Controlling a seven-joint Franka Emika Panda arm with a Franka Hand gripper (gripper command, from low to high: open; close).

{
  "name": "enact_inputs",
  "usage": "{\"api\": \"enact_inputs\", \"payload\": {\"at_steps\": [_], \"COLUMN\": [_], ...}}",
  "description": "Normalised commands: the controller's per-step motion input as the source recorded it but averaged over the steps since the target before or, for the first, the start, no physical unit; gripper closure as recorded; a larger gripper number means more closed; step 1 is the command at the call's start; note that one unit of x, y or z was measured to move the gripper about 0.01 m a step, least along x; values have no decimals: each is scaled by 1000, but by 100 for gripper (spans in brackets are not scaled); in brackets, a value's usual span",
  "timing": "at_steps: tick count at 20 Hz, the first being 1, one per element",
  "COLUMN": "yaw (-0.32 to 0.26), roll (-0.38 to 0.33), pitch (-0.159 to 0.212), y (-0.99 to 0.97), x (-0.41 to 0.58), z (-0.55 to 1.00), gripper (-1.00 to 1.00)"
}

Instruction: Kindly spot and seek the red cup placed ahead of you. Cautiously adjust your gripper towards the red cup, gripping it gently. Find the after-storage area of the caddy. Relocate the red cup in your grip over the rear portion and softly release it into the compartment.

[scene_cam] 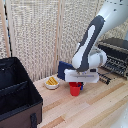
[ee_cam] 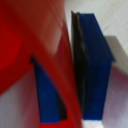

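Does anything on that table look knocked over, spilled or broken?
Nothing stands out. The red cup stands upright under the gripper, the small bowl sits level on the table, and the caddy sits open and intact.

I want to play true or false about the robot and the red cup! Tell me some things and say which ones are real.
1. The red cup stands on the wooden table. True.
2. The red cup is already inside the caddy. False: it is out on the table, to the exterior view's right of the caddy.
3. The gripper is down at the cup, right above it. True; in the wrist view a blue finger sits beside the red rim.
4. The small white bowl is empty. False: it holds something yellow.
5. The caddy is bright blue. False: it is black, with a dark lining.
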Motion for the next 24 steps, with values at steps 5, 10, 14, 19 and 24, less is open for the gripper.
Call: {"api": "enact_inputs", "payload": {"at_steps": [5, 10, 14, 19, 24], "yaw": [-152, -105, -72, -13, 0], "roll": [88, 102, 84, 49, 9], "pitch": [38, 86, 49, 54, 90], "y": [191, 164, 160, 197, 253], "x": [113, 321, 479, 558, 577], "z": [529, 729, 721, 682, 803], "gripper": [100, 100, 100, 100, 100]}}
